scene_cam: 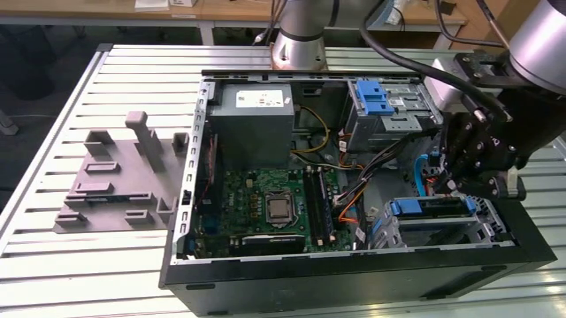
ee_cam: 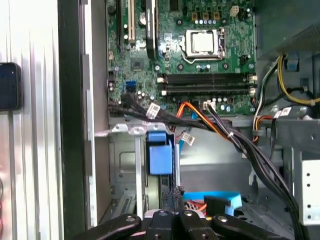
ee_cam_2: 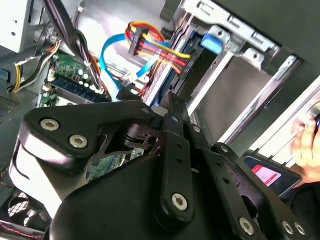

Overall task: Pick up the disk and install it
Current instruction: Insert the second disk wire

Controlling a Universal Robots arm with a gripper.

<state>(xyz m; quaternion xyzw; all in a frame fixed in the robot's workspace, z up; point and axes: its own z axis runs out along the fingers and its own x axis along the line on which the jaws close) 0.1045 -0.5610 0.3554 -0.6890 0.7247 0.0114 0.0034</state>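
The gripper (scene_cam: 473, 173) hangs at the exterior view's right edge of the open computer case (scene_cam: 212, 199), just above the near drive cage (scene_cam: 439, 222); its fingers seem pressed together, holding nothing. The disk (scene_cam: 431, 207), blue-framed, appears seated in that cage, though little of it shows. The grey power supply (scene_cam: 256, 126) at the far side carries a white sticker whose print is unreadable.
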